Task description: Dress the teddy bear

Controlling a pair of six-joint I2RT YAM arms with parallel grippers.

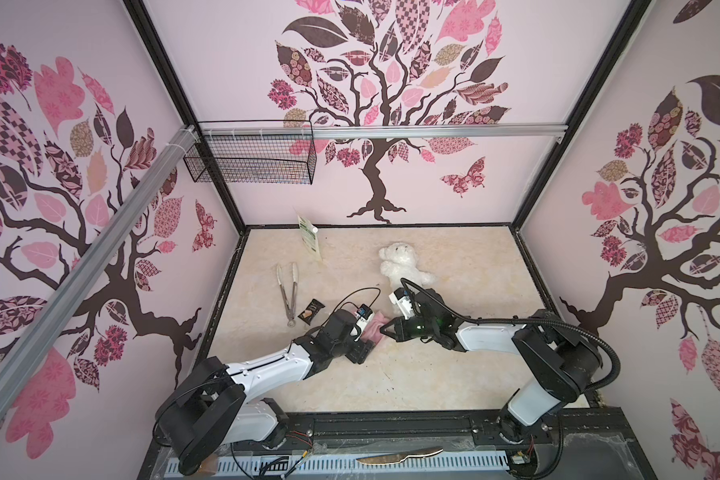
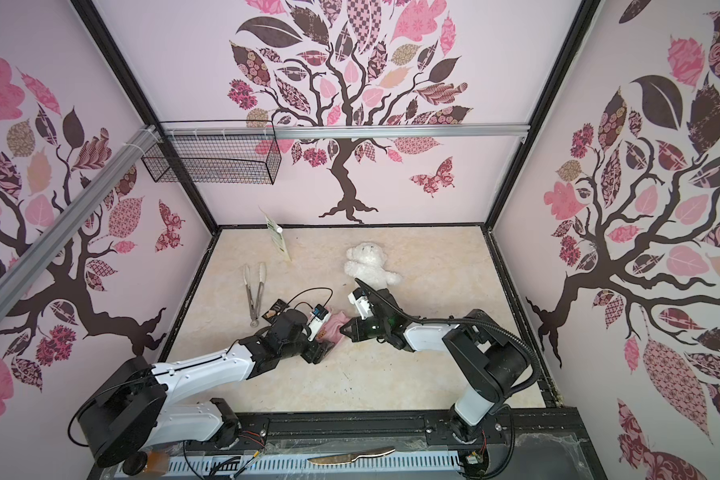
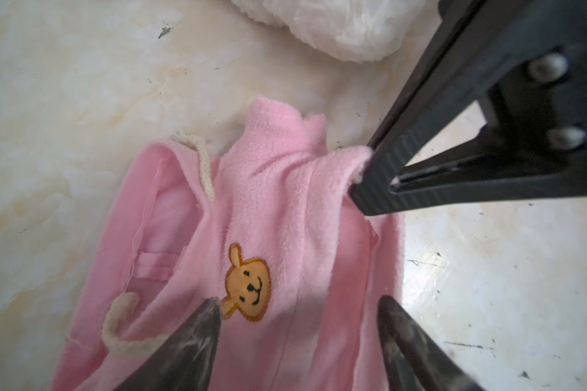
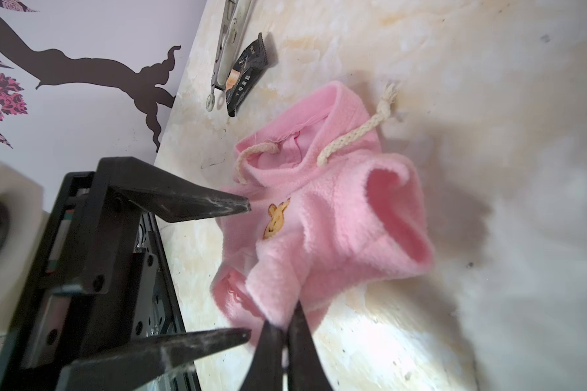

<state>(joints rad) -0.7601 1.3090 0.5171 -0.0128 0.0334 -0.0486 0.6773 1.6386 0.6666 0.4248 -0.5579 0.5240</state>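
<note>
The white plush teddy bear [image 1: 404, 264] [image 2: 371, 264] lies on its back toward the rear of the marbled floor; in the left wrist view only a patch of its fur [image 3: 336, 27] shows. In front of it lies a small pink hoodie [image 1: 374, 327] [image 2: 336, 323] [image 3: 285, 210] [image 4: 336, 210] with an orange bear-face patch. My right gripper [image 1: 382, 328] [image 2: 342, 328] [image 4: 285, 316] is shut, pinching an edge of the hoodie. My left gripper [image 1: 368, 344] [image 2: 329, 344] [image 3: 299, 299] stands open, its two fingers straddling the hoodie's body just below the patch.
Metal tongs [image 1: 287, 291] and a dark snack packet [image 1: 310, 311] lie left of the hoodie. A card [image 1: 310, 239] leans by the back wall, under a wire basket [image 1: 250, 156] on the rail. A knife [image 1: 400, 457] rests on the front ledge.
</note>
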